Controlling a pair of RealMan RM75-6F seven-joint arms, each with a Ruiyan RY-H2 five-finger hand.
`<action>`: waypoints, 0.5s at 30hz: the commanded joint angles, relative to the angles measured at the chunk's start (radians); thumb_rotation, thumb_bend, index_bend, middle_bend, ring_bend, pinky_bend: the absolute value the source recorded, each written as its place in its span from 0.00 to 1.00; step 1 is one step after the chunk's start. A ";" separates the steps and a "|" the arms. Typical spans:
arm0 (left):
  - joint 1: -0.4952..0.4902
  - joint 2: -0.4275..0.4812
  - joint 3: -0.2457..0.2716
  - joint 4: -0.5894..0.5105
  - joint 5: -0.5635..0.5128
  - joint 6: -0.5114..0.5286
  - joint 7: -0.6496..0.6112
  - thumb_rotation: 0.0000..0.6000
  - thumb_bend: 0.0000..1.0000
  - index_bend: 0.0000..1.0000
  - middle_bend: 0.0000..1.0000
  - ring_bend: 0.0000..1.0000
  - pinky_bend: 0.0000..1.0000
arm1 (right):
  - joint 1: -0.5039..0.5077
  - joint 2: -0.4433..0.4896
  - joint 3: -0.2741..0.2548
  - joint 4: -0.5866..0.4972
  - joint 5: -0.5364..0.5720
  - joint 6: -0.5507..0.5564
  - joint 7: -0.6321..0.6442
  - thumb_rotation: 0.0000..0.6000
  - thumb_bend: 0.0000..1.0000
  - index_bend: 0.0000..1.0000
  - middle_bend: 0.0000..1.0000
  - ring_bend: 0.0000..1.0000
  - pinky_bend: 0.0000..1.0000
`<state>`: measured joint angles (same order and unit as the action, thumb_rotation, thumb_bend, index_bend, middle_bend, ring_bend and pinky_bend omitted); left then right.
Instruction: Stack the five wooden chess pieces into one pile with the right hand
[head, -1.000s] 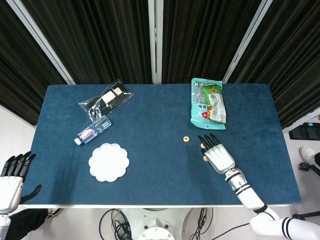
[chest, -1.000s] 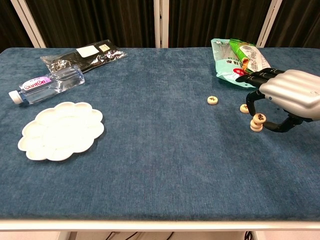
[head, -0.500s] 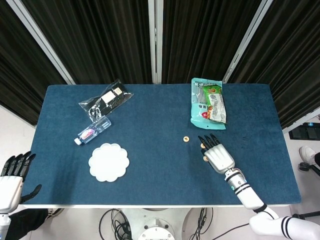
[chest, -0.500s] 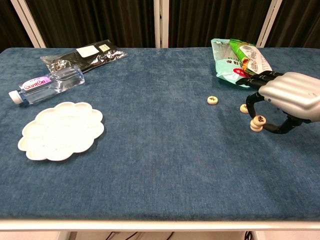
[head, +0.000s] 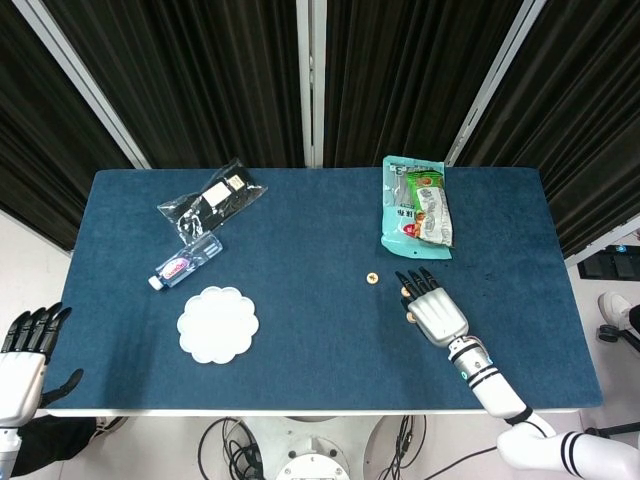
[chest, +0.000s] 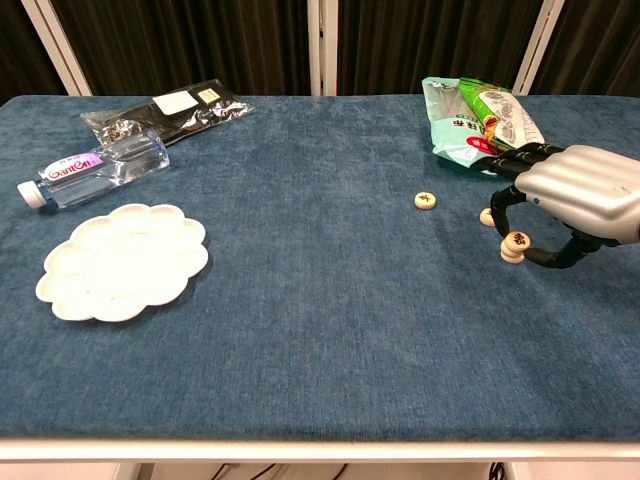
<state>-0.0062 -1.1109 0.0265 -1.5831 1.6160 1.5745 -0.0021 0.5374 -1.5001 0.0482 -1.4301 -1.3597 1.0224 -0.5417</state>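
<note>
The wooden chess pieces (chest: 514, 246) are small, light, rigid discs, probably prone to sliding on one another, so a pinch across the rim should suit; a short stack sits beside the right hand (chest: 580, 200), with single pieces at (chest: 426, 200) and (chest: 488, 216). The chest view shows thumb and fingers curved about the stack; whether they touch it cannot be told, and the head view hides this.

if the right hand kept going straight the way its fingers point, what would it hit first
Probably the teal snack bag with the green packet on it: the right hand points up-table toward it. Depth is unclear; the single wooden chess piece at its fingertips may come first.
</note>
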 joint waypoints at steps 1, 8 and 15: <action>0.000 0.000 0.000 0.000 0.000 0.000 -0.001 1.00 0.24 0.04 0.00 0.00 0.00 | 0.001 -0.001 0.000 0.001 0.003 0.000 -0.002 1.00 0.29 0.49 0.00 0.00 0.00; 0.001 0.000 0.000 0.001 0.001 0.002 -0.002 1.00 0.24 0.04 0.00 0.00 0.00 | 0.003 -0.003 -0.002 0.001 0.006 0.003 -0.004 1.00 0.29 0.45 0.00 0.00 0.00; 0.000 0.000 0.000 0.001 0.000 0.000 0.000 1.00 0.24 0.04 0.00 0.00 0.00 | 0.002 0.007 -0.004 -0.007 0.012 0.003 -0.002 1.00 0.28 0.31 0.00 0.00 0.00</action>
<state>-0.0063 -1.1109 0.0267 -1.5826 1.6163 1.5747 -0.0022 0.5394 -1.4937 0.0440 -1.4367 -1.3478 1.0260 -0.5436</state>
